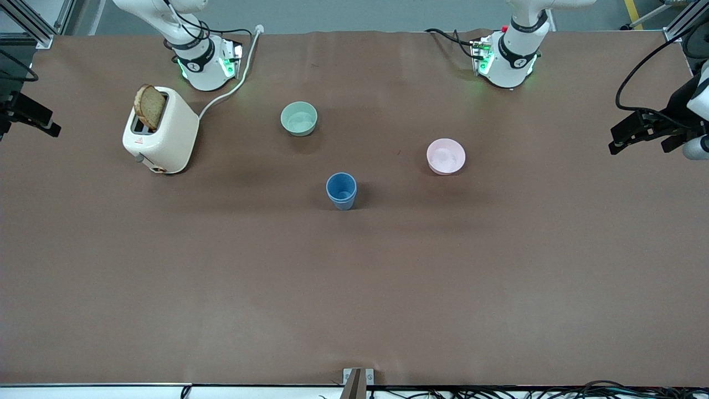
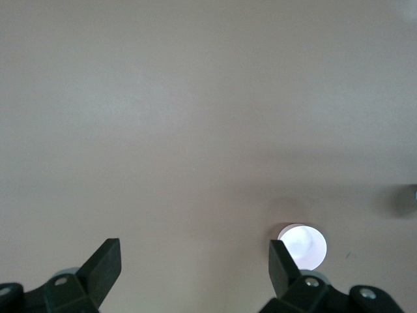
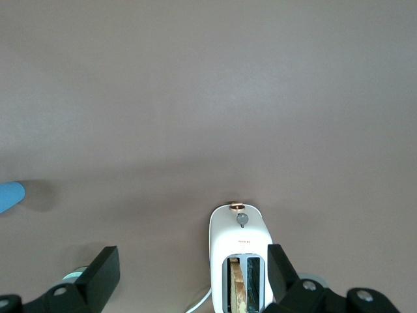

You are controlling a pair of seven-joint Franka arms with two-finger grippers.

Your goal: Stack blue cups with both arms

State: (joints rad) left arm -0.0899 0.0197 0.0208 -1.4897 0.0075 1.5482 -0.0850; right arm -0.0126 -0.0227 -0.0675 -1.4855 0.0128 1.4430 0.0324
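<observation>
One blue cup (image 1: 341, 190) shows on the surface (image 1: 354, 288), between two bowls; both the left tool (image 2: 194, 261) and right tool (image 3: 193, 267) hang spread, empty.

A white toaster (image 1: 164, 133) holding bread (image 1: 149, 107), a green bowl (image 1: 299, 118) and a pink bowl (image 1: 446, 156) sit on the brown table (image 1: 354, 277).

We are in a robotics lab: two white arms (image 1: 194, 55) are bolted on lit bases at a brown-covered desk (image 1: 354, 288), aluminium framing (image 1: 33, 22) stands at the corners, loose cables (image 1: 554, 388) trail along the edge, and a toaster (image 1: 163, 136) sits as a prop.
</observation>
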